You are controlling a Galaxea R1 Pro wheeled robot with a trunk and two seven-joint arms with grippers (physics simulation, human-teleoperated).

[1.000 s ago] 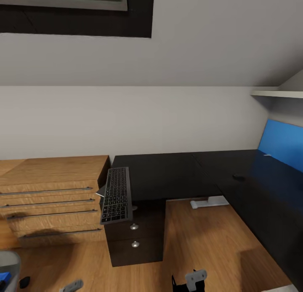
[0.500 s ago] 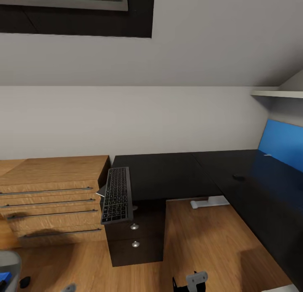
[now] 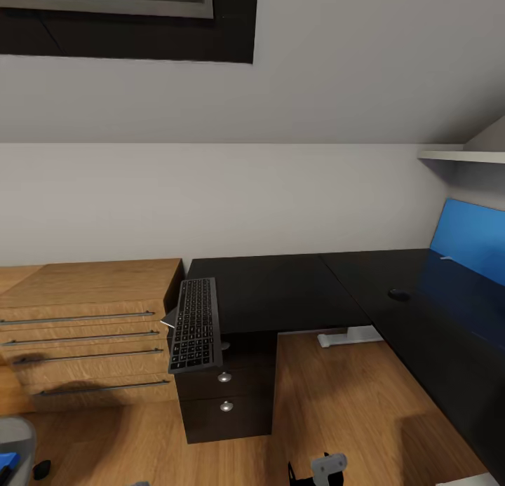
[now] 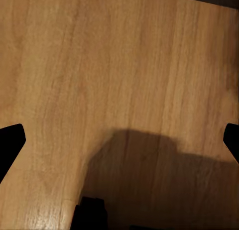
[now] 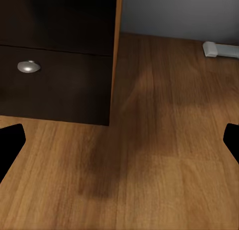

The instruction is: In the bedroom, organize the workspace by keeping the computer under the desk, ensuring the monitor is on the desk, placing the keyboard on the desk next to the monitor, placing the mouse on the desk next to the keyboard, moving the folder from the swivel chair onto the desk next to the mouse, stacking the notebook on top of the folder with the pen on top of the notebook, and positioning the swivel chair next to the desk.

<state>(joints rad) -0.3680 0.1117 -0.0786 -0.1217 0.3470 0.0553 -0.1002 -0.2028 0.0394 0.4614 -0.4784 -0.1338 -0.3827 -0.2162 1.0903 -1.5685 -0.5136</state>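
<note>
Both claws stand wide open with nothing between: the left gripper over bare wood floor, the right gripper over floor near the black drawer pedestal. At the head view's lower edge, left of the desk, the swivel chair and blue folder are cut off. Since a second ago the left arm part there has sunk almost out of sight. The keyboard lies at the desk's left edge, overhanging the front; its key markings are unreadable. A small dark thing on the desk is hard to identify.

The keyboard lies at the desk's left end, overhanging its front edge.
</note>
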